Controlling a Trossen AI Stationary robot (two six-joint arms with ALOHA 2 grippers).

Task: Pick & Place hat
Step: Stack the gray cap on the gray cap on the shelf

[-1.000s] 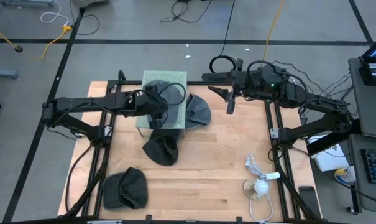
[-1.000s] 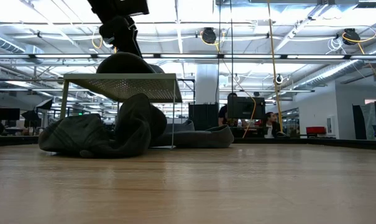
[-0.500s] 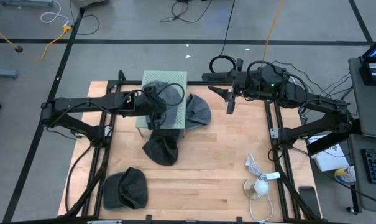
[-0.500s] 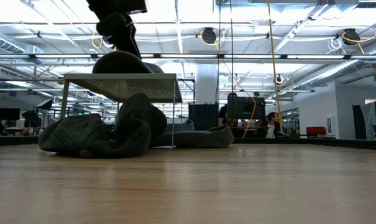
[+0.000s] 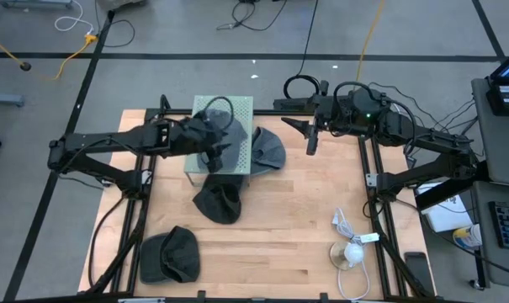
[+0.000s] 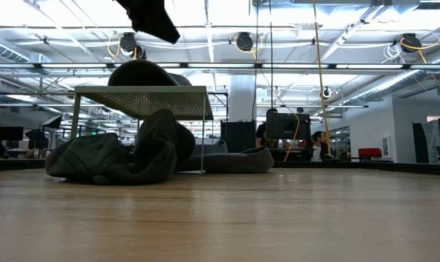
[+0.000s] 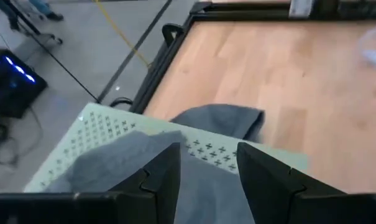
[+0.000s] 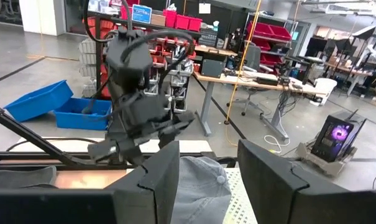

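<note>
At the near left corner of the wooden surface (image 5: 288, 227) a dark hat (image 5: 172, 255) lies by itself. Farther in, the left tool (image 5: 214, 151) hangs above a pale green perforated stand (image 5: 237, 156), its two fingers (image 7: 166, 177) apart with nothing between them; in the low view it sits clear above the stand's top. A grey hat (image 6: 141, 73) rests on that stand, directly under the tool, and in the left wrist view its cloth spreads over the perforated plate. A second dark hat (image 5: 218, 202) lies crumpled on the wood just in front of the stand, touching its near edge. A third hat (image 5: 269, 149) lies just to the right of the stand, partly tucked against it. Right of that, the right tool (image 5: 309, 135) waits in the air over the far part of the surface, fingers apart and empty, facing the stand. At the near right, a white cable (image 5: 349, 231) and a small white object (image 5: 352, 252) lie on the wood.
</note>
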